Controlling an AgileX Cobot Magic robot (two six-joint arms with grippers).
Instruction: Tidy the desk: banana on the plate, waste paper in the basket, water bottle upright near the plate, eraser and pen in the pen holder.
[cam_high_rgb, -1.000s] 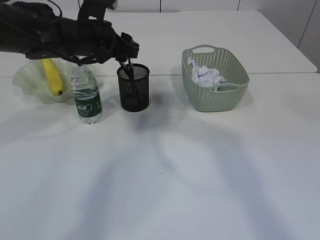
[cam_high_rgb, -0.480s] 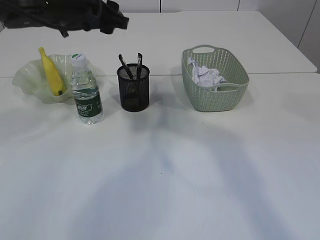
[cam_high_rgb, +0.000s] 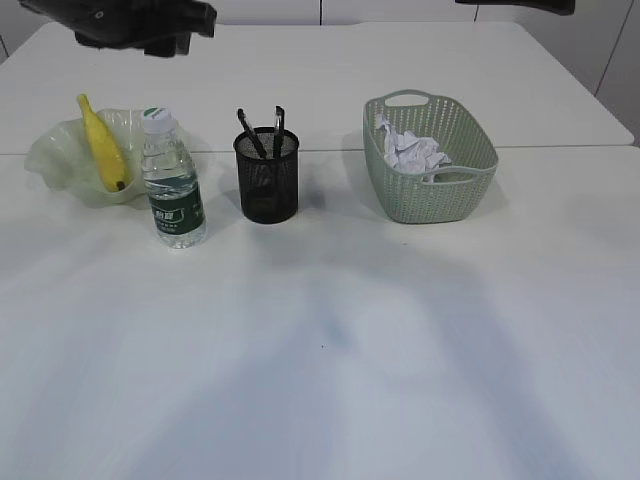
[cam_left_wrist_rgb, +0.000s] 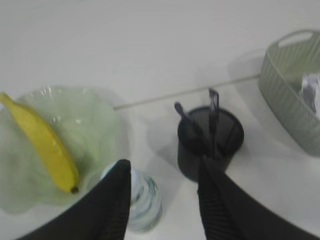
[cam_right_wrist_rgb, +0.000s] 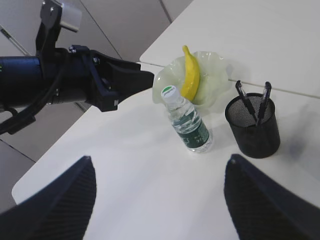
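The yellow banana (cam_high_rgb: 103, 155) lies in the pale green plate (cam_high_rgb: 55, 165). Beside the plate the water bottle (cam_high_rgb: 173, 190) stands upright. Two dark pens (cam_high_rgb: 250, 134) lean in the black mesh pen holder (cam_high_rgb: 267, 182). White waste paper (cam_high_rgb: 412, 150) rests in the sage-green basket (cam_high_rgb: 455, 185). The eraser is hidden. My left gripper (cam_high_rgb: 195, 20) hovers high over the plate side; in its wrist view the left gripper (cam_left_wrist_rgb: 162, 167) is open and empty above the bottle (cam_left_wrist_rgb: 145, 200) and holder (cam_left_wrist_rgb: 212, 140). My right gripper (cam_right_wrist_rgb: 160, 159) is wide open, high over the white desk (cam_right_wrist_rgb: 150, 190).
A seam (cam_high_rgb: 330, 150) runs across the desk just behind the objects. The left arm (cam_right_wrist_rgb: 75, 75) stretches in from the left in the right wrist view. Only a dark bit of the right arm (cam_high_rgb: 520, 5) shows at the exterior view's top edge.
My left gripper lifted out of the pen holder and drew back up and to the left, leaving two pens standing in it; its jaws narrowed slightly. A bit of the right arm entered at top right.
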